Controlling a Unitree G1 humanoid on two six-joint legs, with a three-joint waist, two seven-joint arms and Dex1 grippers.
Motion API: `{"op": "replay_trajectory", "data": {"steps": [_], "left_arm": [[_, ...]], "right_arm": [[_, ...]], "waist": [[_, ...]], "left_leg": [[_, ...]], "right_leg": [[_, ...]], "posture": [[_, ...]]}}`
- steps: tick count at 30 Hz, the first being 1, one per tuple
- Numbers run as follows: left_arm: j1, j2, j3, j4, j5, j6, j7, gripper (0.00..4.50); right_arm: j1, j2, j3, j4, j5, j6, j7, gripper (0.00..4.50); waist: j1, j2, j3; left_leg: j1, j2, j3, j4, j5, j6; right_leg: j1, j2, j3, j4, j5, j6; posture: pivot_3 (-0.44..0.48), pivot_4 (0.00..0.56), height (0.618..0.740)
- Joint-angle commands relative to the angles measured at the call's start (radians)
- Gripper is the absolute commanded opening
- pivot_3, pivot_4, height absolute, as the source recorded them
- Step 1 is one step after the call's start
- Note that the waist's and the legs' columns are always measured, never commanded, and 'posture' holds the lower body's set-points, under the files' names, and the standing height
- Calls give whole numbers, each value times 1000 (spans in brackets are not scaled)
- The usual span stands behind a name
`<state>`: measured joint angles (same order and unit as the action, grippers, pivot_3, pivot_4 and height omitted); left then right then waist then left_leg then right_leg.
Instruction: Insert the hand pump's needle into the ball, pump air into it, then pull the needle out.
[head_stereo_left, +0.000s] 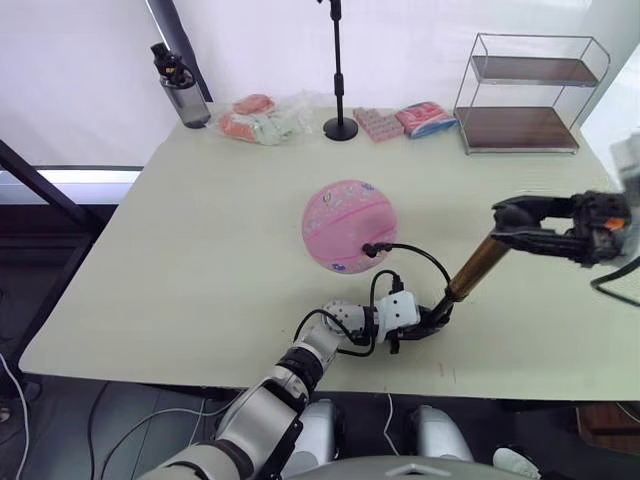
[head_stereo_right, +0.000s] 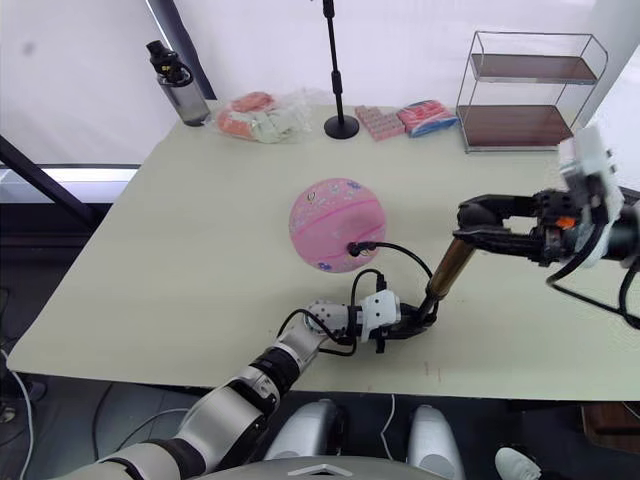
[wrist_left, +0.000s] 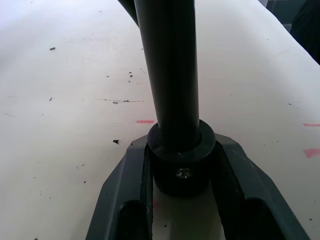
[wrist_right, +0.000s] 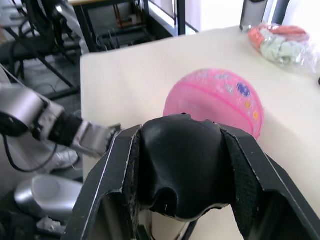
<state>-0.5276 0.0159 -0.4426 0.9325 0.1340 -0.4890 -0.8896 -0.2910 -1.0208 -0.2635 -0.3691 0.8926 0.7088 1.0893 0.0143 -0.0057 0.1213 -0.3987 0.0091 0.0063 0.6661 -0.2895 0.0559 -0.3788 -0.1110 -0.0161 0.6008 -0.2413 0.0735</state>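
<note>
hand pump (head_stereo_left: 474, 270) — base in left gripper (head_stereo_left: 432, 318) | handle in right gripper (head_stereo_left: 502, 226)

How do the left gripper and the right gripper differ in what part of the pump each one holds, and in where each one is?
The left gripper is shut on the black bottom end of the hand pump, low on the table; the right gripper is shut on the pump's black T-handle at the top, raised above the table. The left gripper sits near the front edge, closer to the pink ball; the right one reaches in from the right side. Both grip the same tilted pump.
</note>
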Motion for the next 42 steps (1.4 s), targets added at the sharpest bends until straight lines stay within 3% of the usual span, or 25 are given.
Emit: {"op": "replay_trajectory", "data": {"steps": [1,8,13,20,31,42], "left_arm": [[67,39,-53,102,82,52,-10,1124],[72,41,-51,98,85,52,-4,1124],[78,42,-50,94,83,55,-3,1124],[77,40,-48,97,82,54,-4,1124],[73,42,-50,100,78,55,-9,1124],[66,42,-51,104,80,54,-9,1124]], "right_arm": [[68,30,114,21,-188,-96,-40,1714],[169,139,258,121,-387,-302,-54,1714],[197,179,267,139,-406,-352,-53,1714],[110,172,145,113,-274,-274,-43,1714],[-78,9,-79,79,-6,-32,-17,1714],[-220,-53,-147,113,101,101,-52,1714]], "waist": [[-1,-1,-3],[-2,-7,-12],[-3,-6,-14],[-3,-5,-13],[1,2,-1],[1,2,0]], "left_leg": [[0,0,0,0,0,0],[2,0,-1,0,0,0],[2,0,0,0,0,0],[2,0,0,0,0,0],[-1,0,0,1,0,0],[-1,0,0,0,0,0]], "right_leg": [[0,0,0,0,0,0],[1,1,0,1,0,0],[1,1,0,1,0,0],[1,1,0,1,0,0],[0,0,0,0,0,0],[0,0,0,0,0,0]], "posture": [[0,150,736],[0,150,736],[0,150,736],[0,150,736],[0,150,736],[0,150,736]]}}
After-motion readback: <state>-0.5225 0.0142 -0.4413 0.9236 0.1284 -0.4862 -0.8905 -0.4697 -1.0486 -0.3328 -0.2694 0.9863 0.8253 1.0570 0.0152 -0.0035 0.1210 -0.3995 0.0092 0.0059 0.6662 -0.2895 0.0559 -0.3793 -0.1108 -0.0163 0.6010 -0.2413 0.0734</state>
